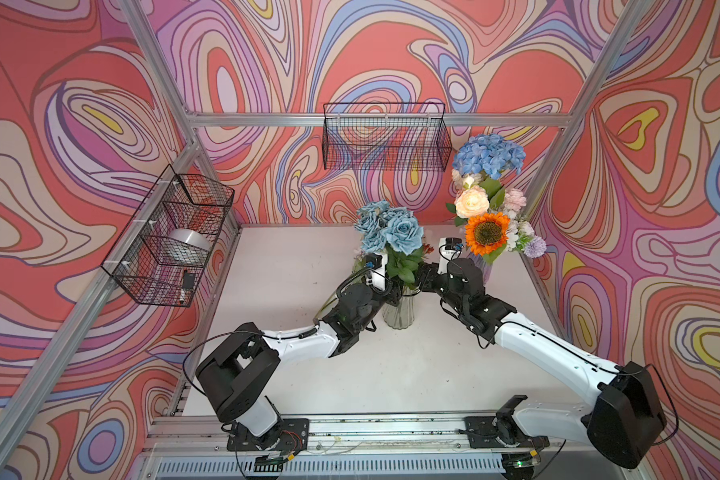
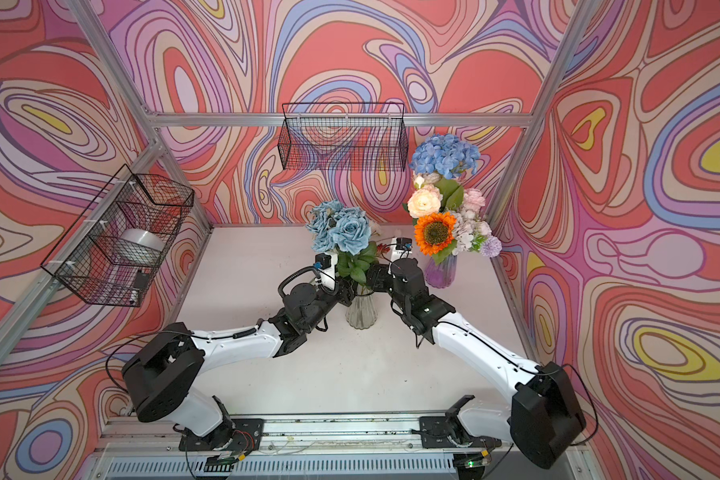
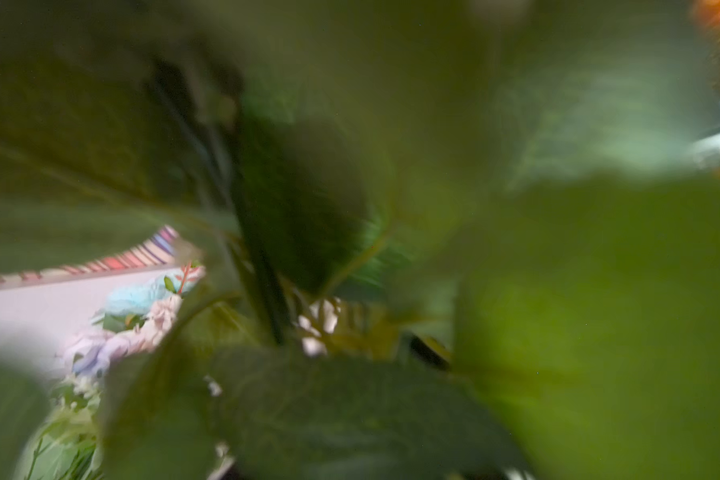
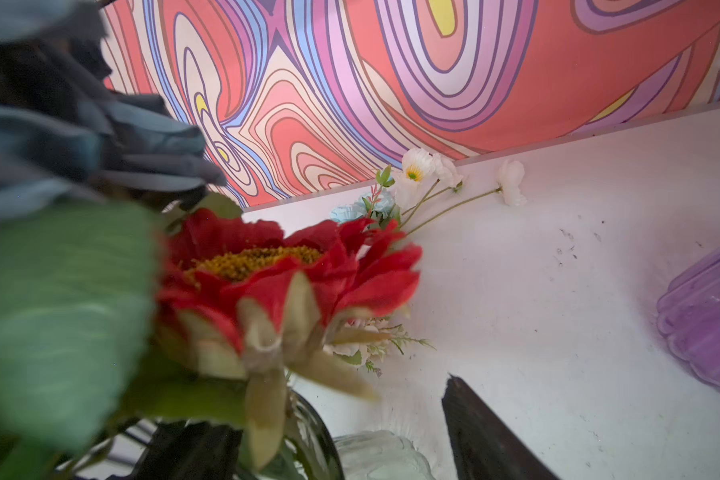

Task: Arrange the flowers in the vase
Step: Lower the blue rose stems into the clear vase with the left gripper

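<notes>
A clear ribbed glass vase (image 1: 399, 311) stands mid-table and holds blue roses (image 1: 391, 232) with broad green leaves. A red flower (image 4: 292, 266) rises from it close to the right wrist camera. My left gripper (image 1: 393, 292) is at the vase's left, at rim height among the leaves. Leaves (image 3: 350, 415) fill the left wrist view, so its jaws are hidden. My right gripper (image 4: 321, 403) is at the vase's right, open wide, its dark fingers (image 4: 487, 436) on either side of the red flower's stem and the rim. White poppies (image 4: 416, 170) lie loose by the back wall.
A purple vase (image 1: 484, 270) at the back right holds a blue hydrangea (image 1: 489, 156), a peach rose (image 1: 471, 202) and an orange sunflower (image 1: 486, 233). Lilac and pink flowers (image 3: 113, 345) lie on the table behind the clear vase. Wire baskets hang on the left wall (image 1: 167, 237) and back wall (image 1: 385, 137).
</notes>
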You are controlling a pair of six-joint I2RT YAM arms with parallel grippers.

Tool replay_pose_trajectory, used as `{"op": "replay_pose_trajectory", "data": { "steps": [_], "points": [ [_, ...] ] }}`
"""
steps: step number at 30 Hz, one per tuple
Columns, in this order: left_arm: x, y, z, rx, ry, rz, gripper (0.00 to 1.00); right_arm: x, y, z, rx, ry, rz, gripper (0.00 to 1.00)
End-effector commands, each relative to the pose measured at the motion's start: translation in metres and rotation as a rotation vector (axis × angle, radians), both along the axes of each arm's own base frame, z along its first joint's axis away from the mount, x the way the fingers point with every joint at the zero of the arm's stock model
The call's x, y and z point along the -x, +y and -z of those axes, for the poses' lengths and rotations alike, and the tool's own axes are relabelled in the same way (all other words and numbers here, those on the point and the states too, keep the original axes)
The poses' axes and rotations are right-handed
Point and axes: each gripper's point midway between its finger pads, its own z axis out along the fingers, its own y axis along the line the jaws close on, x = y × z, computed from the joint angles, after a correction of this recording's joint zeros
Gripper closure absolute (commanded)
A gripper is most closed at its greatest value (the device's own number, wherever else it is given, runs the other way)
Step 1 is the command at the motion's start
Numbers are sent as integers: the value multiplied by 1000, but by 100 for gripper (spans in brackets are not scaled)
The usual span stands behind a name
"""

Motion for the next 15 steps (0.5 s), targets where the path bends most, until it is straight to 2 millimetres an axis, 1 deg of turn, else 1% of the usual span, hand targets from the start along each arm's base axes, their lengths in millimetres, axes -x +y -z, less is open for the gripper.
{"op": "replay_pose_trajectory", "data": {
  "steps": [1,4,7,8,9,11,15],
  "points": [
    [8,2,6,-14,18,1,46,4,-2,4,6,3,-9,23],
    [12,6,5,-4,33,-3,44,5,-3,4,4,1,-7,23],
    [16,11,9,0,68,-3,33,6,-4,3,2,0,-8,23],
    [18,12,9,-2,84,1,26,7,-4,2,0,-2,-7,23],
    [21,13,11,-7,103,11,14,7,-5,2,0,-2,-6,23],
    [28,17,12,-17,134,24,0,8,-6,2,-1,-3,-2,23],
    [45,28,10,-59,188,54,0,9,-7,1,-3,-5,-1,23]
  ]
}}
